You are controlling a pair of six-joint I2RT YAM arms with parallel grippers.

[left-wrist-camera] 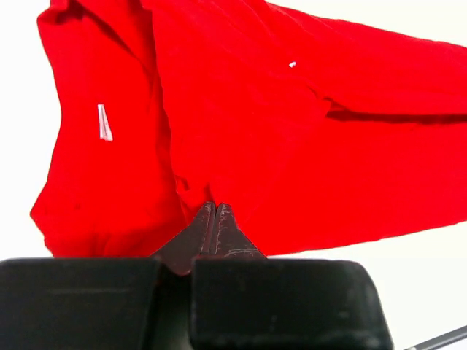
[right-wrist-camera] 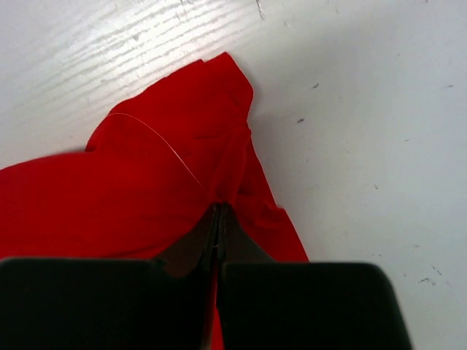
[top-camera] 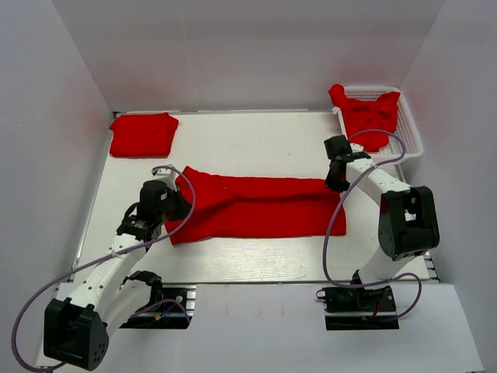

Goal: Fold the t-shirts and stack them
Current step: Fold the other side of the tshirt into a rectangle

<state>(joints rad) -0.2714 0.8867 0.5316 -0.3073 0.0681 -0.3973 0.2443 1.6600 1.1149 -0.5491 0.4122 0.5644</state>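
Note:
A red t-shirt (top-camera: 256,206) lies folded lengthwise into a long band across the middle of the table. My left gripper (top-camera: 172,196) is shut on its left end, with fabric pinched at the fingertips in the left wrist view (left-wrist-camera: 213,208). My right gripper (top-camera: 334,183) is shut on its right end, also seen in the right wrist view (right-wrist-camera: 220,208). A folded red t-shirt (top-camera: 143,133) lies at the back left. Another red t-shirt (top-camera: 366,113) lies crumpled in the basket.
A white mesh basket (top-camera: 410,136) stands at the back right corner. White walls close the table on the left, back and right. A white label (left-wrist-camera: 105,122) shows inside the shirt's collar end.

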